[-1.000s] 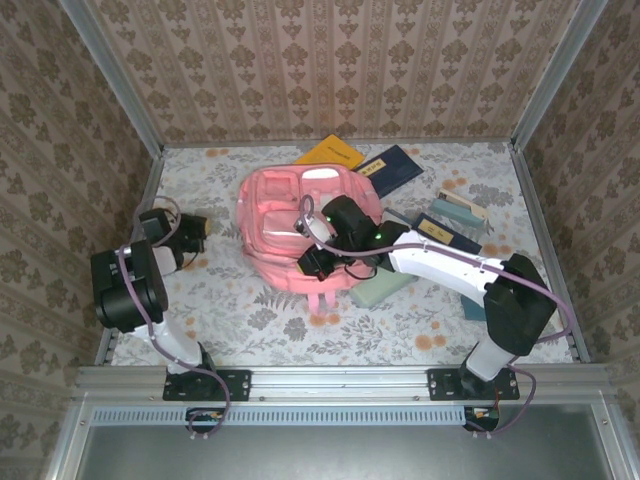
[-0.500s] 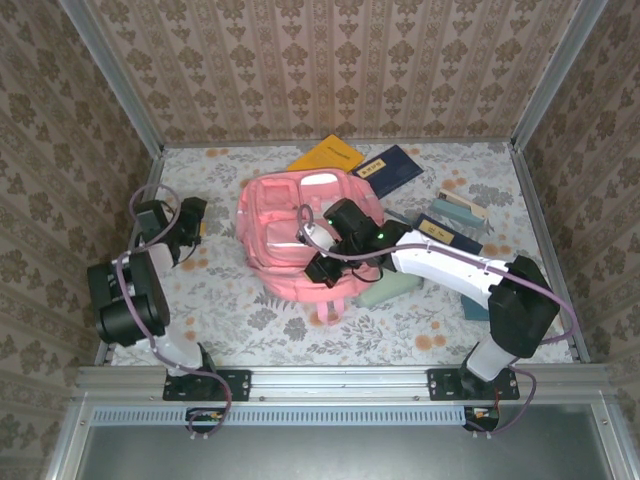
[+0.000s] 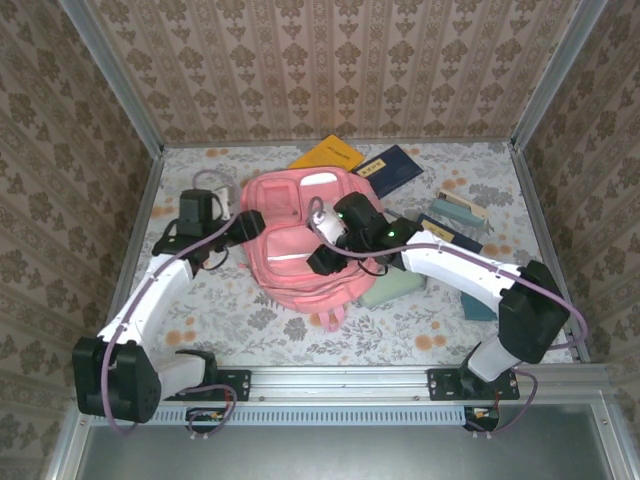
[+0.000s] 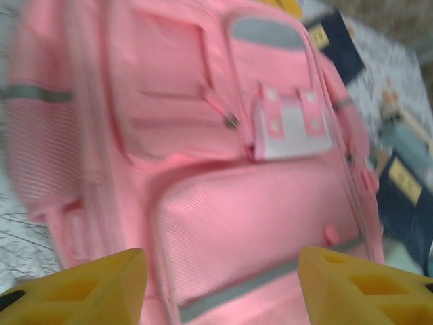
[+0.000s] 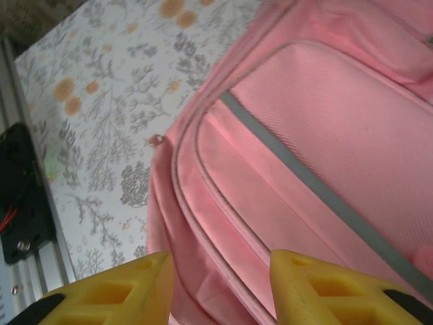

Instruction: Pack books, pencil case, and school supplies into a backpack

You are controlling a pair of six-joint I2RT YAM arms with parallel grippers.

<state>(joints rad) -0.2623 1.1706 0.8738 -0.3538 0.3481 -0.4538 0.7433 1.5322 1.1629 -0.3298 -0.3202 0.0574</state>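
The pink backpack point(image 3: 290, 250) lies front-up in the middle of the table, its white patch point(image 4: 292, 127) showing in the left wrist view. My left gripper point(image 3: 246, 225) hovers at its left side, open, with the front pocket point(image 4: 250, 223) between the yellow fingertips. My right gripper point(image 3: 322, 256) is open over the backpack's lower zip edge point(image 5: 223, 203), nothing held. A yellow-orange book point(image 3: 328, 155) and a navy book point(image 3: 392, 168) lie behind the backpack. Another navy book point(image 3: 446, 235) lies to its right. The mint-green pencil case point(image 3: 396, 288) sits partly under my right arm.
Teal pieces point(image 3: 460, 208) and a teal item point(image 3: 480, 306) lie at the right side of the table. The walls of the enclosure close in on three sides. Bare flowered tabletop point(image 5: 101, 101) shows in front of and left of the backpack.
My left arm has swung in from the table's left edge to the backpack's left side. Both grippers have gone from shut to open. The backpack has settled flatter.
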